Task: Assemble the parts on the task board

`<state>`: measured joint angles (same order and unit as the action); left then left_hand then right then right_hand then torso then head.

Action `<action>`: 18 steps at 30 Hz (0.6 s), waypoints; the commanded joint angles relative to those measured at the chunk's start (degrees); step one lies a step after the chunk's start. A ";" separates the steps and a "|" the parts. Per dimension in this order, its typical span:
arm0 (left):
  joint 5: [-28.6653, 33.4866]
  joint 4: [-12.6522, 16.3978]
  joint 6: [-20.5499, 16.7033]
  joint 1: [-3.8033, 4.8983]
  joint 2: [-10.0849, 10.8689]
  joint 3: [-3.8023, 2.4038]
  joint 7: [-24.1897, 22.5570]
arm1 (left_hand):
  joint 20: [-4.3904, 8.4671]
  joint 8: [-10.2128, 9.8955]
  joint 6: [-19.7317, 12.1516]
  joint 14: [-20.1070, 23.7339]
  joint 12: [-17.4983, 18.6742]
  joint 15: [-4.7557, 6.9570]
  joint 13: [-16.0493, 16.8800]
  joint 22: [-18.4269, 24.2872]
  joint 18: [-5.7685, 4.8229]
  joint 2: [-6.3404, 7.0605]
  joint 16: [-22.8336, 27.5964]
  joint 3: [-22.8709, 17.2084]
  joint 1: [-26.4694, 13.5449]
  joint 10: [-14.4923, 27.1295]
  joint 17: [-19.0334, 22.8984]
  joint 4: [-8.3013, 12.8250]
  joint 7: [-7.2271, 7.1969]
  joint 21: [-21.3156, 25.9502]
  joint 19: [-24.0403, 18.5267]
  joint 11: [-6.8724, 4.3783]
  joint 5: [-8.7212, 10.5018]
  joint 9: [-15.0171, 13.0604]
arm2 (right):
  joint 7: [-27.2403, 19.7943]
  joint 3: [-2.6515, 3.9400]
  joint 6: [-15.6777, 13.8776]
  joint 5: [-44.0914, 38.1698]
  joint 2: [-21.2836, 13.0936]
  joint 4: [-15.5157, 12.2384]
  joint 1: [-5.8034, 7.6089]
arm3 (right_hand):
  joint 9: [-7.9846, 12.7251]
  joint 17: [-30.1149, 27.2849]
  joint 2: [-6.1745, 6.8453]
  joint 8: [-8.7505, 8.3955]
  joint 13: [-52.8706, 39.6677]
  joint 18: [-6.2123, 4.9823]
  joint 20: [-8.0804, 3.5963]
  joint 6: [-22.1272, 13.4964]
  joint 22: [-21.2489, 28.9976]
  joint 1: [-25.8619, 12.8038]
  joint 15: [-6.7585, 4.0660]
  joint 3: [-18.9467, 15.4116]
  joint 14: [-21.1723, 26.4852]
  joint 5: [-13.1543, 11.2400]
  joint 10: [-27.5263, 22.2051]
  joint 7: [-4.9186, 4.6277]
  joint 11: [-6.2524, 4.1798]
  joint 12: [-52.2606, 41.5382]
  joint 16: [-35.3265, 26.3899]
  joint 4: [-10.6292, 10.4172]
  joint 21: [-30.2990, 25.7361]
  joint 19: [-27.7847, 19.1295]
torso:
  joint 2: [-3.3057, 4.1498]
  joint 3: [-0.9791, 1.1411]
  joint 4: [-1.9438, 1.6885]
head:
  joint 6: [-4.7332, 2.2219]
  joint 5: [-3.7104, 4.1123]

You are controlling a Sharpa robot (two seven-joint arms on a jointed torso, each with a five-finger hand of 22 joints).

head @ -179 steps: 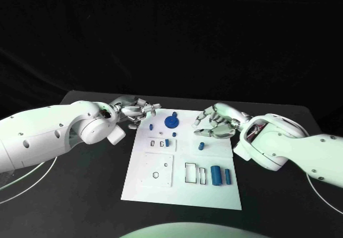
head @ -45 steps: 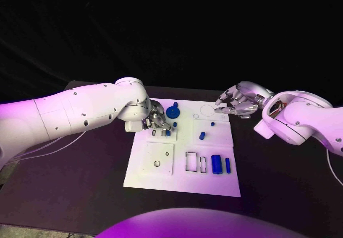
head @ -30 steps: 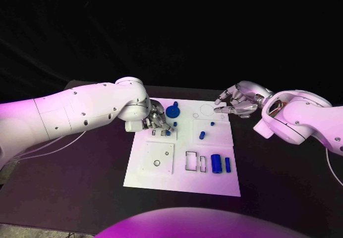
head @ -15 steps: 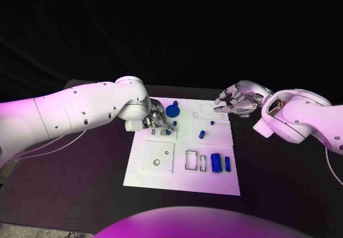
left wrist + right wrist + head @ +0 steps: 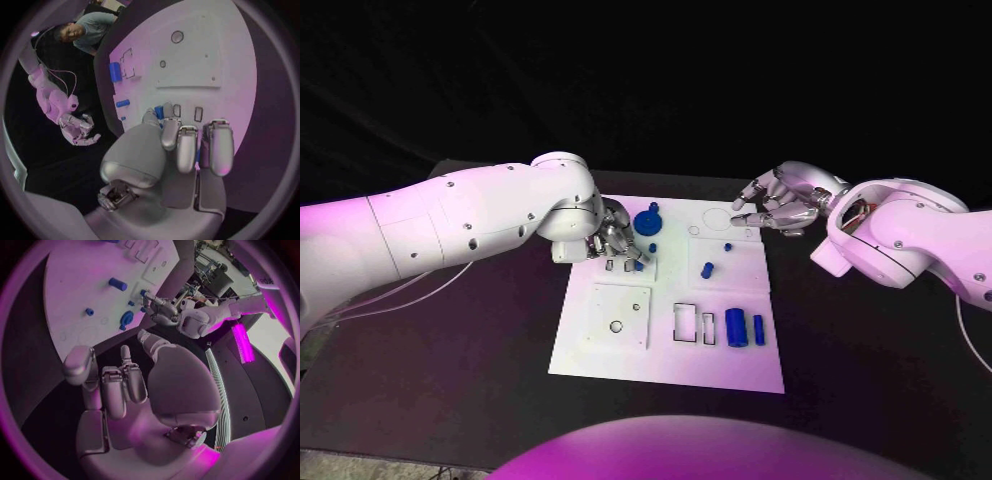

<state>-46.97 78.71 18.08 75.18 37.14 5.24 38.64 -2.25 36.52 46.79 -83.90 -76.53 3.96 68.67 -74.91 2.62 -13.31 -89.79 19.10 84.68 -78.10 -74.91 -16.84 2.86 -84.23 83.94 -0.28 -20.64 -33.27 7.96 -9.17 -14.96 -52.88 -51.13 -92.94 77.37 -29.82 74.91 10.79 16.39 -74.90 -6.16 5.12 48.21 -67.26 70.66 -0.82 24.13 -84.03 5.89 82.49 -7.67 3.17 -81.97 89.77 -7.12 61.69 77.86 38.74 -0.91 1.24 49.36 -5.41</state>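
Task board lies flat mid-table on the black table, long side running away from you.

Progress, as judged from the head view: you are partway, with more left than done.
- Blue round part stands at the board's far end, apparently seated.
- Small blue peg stands upright in the raised plate right of the board's middle.
- Two blue cylinders lie side by side at the near right, just beside an open rectangular slot. That slot looks unfilled.
- The raised plate at the near left shows holes with nothing in them.

Left hand sits low over the small slots on the board's far left. Its wrist view shows the fingers curled down with a small blue part at their tips, touching the board. You cannot tell whether that part is pinched or only pressed.

Right hand hovers at the board's far right corner, fingers curled inward, nothing visible in them in its wrist view.

Left to do, by your likely reckoning: finish the small part under the left hand, then both cylinders.
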 commanded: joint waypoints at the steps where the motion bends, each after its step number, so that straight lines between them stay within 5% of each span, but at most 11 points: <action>1: 0.39 0.01 0.99 -0.01 -0.17 0.02 0.15 | 0.42 0.17 -0.26 -6.10 -0.41 0.63 0.00 -6.77 -0.43 -1.12 -0.21 -0.38 1.02 -1.14 -15.09 0.07 -0.05 0.20 0.35 -1.28 0.23 0.07 | -0.12 0.01 1.13 -0.50 0.04 -0.04 -0.02 | -0.08 15.09 0.22 0.13 -4.72 -0.39 -0.08 -0.19 0.09 -0.35 -0.11 0.09 -5.97 0.14 -0.28 -0.08 -0.09 0.34 0.23 -0.37 -0.39 -0.40 | -0.01 -0.02 0.00 | 0.03 -0.06; 10: 0.41 0.00 1.49 -0.01 -0.19 0.05 0.22 | 0.41 0.11 -0.39 -6.10 -0.34 0.60 -0.09 -6.74 -0.42 -1.04 -0.21 -0.60 0.70 -1.10 -15.09 0.09 -0.02 0.24 0.32 -1.26 0.36 0.14 | -0.13 0.01 1.18 -0.49 0.05 -0.09 -0.02 | -0.08 15.09 0.22 0.13 -4.72 -0.39 -0.08 -0.19 0.09 -0.35 -0.11 0.09 -5.97 0.14 -0.28 -0.08 -0.09 0.34 0.23 -0.37 -0.39 -0.40 | -0.02 -0.03 0.03 | 0.11 -0.11; 14: 0.66 0.01 1.54 -0.02 -0.16 0.06 0.22 | 0.46 -0.23 -0.91 -6.10 -0.12 0.70 -0.18 -6.80 -0.40 -0.34 -0.21 -3.27 1.94 -0.90 -15.09 0.28 -0.16 0.29 0.32 -1.39 -1.36 0.54 | -0.14 0.01 1.20 -0.49 0.05 -0.08 -0.03 | -0.08 15.09 0.22 0.13 -4.72 -0.39 -0.08 -0.19 0.09 -0.35 -0.11 0.09 -5.97 0.14 -0.28 -0.08 -0.09 0.34 0.23 -0.37 -0.39 -0.40 | -0.03 -0.01 0.00 | 0.15 -0.14; 17: 1.13 0.01 1.56 -0.02 -0.13 0.07 0.21 | 0.59 -0.74 -1.22 -6.10 0.27 0.75 -0.24 -6.84 -0.39 2.73 -0.21 -11.55 3.76 -0.47 -15.09 -0.02 -0.01 0.42 0.26 -1.38 -1.91 1.25 | -0.13 0.01 1.26 -0.49 0.05 -0.07 -0.03 | -0.08 15.09 0.22 0.13 -4.72 -0.39 -0.08 -0.19 0.09 -0.35 -0.11 0.09 -5.97 0.14 -0.28 -0.08 -0.09 0.34 0.23 -0.37 -0.39 -0.40 | -0.05 -0.01 0.00 | 0.17 -0.15; 18: 1.27 0.01 1.57 -0.02 -0.12 0.07 0.21 | 0.54 -0.81 -1.24 -6.10 0.33 0.57 -0.11 -6.97 -0.40 5.57 -0.21 -18.10 2.51 -0.43 -15.09 -0.36 0.47 0.42 0.30 -1.35 -2.25 1.51 | -0.13 0.01 1.29 -0.49 0.05 -0.07 -0.03 | -0.08 15.09 0.22 0.13 -4.72 -0.39 -0.08 -0.19 0.09 -0.35 -0.11 0.09 -5.97 0.14 -0.28 -0.08 -0.09 0.34 0.23 -0.37 -0.39 -0.40 | -0.06 -0.01 0.00 | 0.17 -0.15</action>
<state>-46.40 78.76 18.58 75.31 37.10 5.13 38.59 -1.93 35.88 45.59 -83.77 -76.44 4.09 68.30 -74.91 2.62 -11.81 -89.79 3.88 85.75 -77.49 -74.91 -17.70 3.23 -84.02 84.04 0.11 -22.37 -31.89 7.95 -9.17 -14.70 -52.88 -51.12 -92.97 77.36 -29.81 74.90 10.79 16.39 -74.90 -6.16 5.12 48.21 -67.26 70.66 -0.82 24.13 -84.03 5.88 82.49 -7.68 3.17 -81.97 89.77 -7.12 61.69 77.86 38.70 -0.92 1.25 49.50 -5.55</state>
